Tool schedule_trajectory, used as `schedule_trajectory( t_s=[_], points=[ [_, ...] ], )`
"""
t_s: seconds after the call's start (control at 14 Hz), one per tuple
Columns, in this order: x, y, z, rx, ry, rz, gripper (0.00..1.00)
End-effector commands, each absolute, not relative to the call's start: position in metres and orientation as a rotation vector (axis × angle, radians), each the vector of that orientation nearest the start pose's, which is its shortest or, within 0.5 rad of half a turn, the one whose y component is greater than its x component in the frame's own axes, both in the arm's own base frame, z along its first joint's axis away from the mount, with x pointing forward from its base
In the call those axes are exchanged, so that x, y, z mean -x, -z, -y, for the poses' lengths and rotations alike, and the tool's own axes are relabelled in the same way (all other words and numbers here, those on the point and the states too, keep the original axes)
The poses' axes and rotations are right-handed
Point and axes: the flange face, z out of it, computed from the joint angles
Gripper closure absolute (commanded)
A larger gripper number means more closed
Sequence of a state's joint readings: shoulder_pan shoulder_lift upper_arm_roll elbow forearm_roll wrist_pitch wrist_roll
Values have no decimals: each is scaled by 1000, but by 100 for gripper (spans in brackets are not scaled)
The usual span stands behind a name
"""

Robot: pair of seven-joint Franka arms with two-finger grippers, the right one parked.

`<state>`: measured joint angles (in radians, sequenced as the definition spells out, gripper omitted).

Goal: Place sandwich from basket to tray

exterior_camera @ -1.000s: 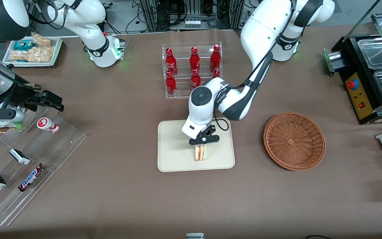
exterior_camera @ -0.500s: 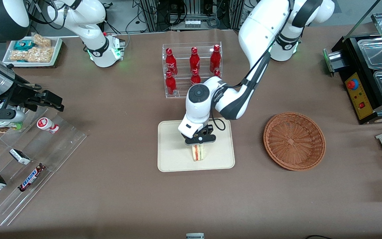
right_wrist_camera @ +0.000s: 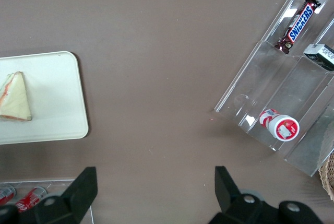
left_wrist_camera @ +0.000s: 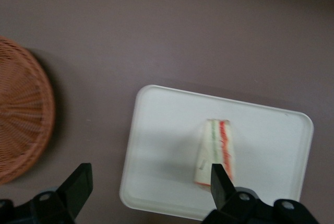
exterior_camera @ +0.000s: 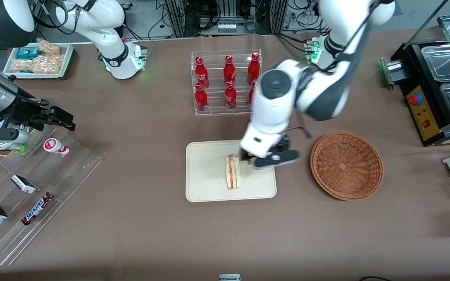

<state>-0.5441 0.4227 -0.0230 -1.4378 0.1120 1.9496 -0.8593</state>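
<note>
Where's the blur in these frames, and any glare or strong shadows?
Front view: the working arm and its gripper are motion-smeared above the tray; the sandwich and basket stay crisp. Left wrist view: soft overall, the tray is washed out to near white, and the basket casts a dark shadow. Right wrist view: sharp, small glare spots on the clear display steps.

A robotics lab staged like a snack shop: cola bottles (exterior_camera: 229, 80) in a clear rack, chocolate bars (exterior_camera: 36, 208) on display steps, cables (exterior_camera: 225, 15) nearby.
</note>
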Motion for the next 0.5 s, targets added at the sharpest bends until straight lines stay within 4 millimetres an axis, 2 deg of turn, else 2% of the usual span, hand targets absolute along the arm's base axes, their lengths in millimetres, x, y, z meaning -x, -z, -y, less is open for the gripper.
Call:
schedule_trajectory(
  t_s=[0.0,0.14,0.36,0.43],
  points=[
    [-599,-461,301,3070,116,413,0],
    [-604,-464,234,3061,75,339,0],
    [-595,-482,155,3077,17,243,0],
    [-591,-489,135,3074,-14,188,0]
  ],
)
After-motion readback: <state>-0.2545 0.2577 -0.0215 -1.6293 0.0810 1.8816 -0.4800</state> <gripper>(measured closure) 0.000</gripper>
